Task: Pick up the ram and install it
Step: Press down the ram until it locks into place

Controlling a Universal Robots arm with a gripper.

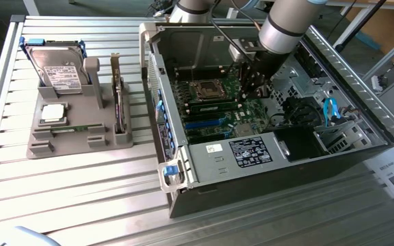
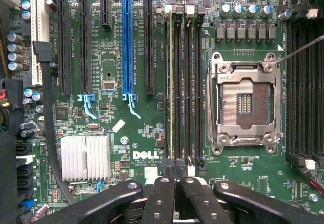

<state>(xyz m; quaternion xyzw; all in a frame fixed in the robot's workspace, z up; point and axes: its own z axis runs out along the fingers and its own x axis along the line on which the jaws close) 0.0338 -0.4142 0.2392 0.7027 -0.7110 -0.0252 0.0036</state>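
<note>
Up close, the wrist view shows the claw [image 2: 175, 177] pinched shut, empty, over the slotted ram [image 2: 171, 82].

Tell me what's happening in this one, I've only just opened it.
A robot arm reaches into an open computer case, its gripper shut just above the memory slots of the motherboard. A ram stick already stands on edge in one slot, right under the fingertips. Whether they press on it I cannot tell. The processor socket beside the slots is empty. At the exterior view's left, a gray holder carries a hard drive.
</note>
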